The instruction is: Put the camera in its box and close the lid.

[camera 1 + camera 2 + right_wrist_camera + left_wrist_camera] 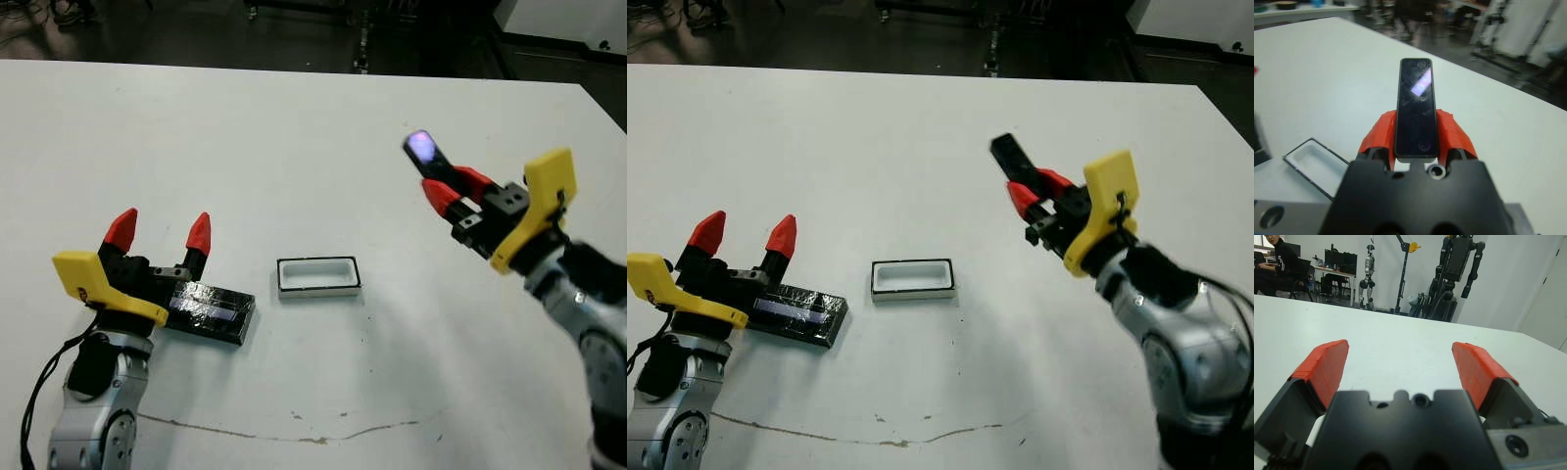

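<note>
On my left, the left gripper [160,232] sits low near the tabletop's [294,137] left side, toward the near edge, its 2 red fingers [1327,369] spread wide with nothing between them. Just under and in front of its black body lies the lid [211,314], flat on the table, glossy and crinkly with a paler stripe along it; part of it is covered by the gripper, and I cannot tell whether the gripper touches it.

Just to the right of the lid, with a narrow strip of bare table between them, is the box [317,276]. It rests roughly midway between the left and right edges, nearer the near edge than the far one, open side up, white inside with a thin dark rim. I see nothing in it.

A thin brownish line [255,433] runs across the surface close to the near edge, below the lid and box.

Further right, the right gripper [446,188] is raised above the tabletop, well apart from the box and toward the right edge. Its fingers are clamped narrow on the camera [1415,113], gripping the lower part of the bar from both sides. The camera sticks out past the fingertips, its free end pointing up and away toward the far edge, with a bluish-purple glint on its glossy face.
</note>
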### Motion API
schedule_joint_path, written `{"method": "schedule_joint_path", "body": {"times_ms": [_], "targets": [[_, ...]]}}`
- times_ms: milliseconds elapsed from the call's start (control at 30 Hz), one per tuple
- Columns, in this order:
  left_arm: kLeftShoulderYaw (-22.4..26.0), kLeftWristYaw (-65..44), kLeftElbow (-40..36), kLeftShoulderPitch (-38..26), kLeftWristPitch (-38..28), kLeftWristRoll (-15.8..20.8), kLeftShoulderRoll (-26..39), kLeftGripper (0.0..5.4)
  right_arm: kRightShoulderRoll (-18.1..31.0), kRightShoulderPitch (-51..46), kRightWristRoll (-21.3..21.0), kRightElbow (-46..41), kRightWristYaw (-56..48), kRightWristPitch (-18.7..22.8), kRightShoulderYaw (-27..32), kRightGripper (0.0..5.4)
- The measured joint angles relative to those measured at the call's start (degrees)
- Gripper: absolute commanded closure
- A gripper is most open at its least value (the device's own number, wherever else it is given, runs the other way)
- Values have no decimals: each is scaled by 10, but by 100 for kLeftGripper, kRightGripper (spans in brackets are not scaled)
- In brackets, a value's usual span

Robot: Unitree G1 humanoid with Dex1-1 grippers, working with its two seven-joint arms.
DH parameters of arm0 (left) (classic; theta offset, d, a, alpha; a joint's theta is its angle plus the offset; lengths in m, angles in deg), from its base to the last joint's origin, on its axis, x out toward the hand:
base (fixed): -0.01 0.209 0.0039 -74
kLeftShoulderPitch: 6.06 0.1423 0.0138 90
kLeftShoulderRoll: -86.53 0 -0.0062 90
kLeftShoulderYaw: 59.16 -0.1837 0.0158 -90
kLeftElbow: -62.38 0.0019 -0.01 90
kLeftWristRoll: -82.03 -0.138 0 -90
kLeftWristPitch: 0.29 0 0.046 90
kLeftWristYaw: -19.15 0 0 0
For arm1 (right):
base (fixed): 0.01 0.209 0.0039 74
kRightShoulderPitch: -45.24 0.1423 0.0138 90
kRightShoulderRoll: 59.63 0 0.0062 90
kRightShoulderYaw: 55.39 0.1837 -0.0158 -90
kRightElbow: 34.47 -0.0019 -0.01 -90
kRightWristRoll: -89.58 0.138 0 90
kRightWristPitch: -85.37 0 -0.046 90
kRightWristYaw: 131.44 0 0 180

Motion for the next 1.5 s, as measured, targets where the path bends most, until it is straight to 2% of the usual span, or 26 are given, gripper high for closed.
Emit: {"method": "schedule_joint_path", "body": {"times_ms": [67, 167, 333, 433, 700, 867, 1200, 1500], "targets": [[0, 1, -1, 0, 1, 0, 0, 0, 14, 31, 10, 51, -51, 1, -13, 374], [2, 1, -1, 0, 1, -1, 1, 0, 41, 77, 2, 127, -132, -9, -48, 374], [2, 1, 0, 0, 0, -1, 1, 0, 63, 148, -62, 230, -233, -83, -114, 374], [2, 1, 0, 0, -1, -1, 1, 0, 64, 185, -92, 264, -274, -105, -147, 374], [1, 1, 1, 0, -1, -7, 1, 0, 59, 241, -147, 305, -354, -146, -214, 374], [-2, 2, 1, 0, -1, -19, 0, 0, 52, 260, -183, 319, -393, -157, -254, 374], [-3, 3, 1, 0, -3, -23, -3, 0, 26, 285, -206, 346, -458, -208, -278, 374], [-3, 3, 1, 0, -3, -23, -3, 0, -3, 289, -206, 380, -511, -212, -287, 374]]}}
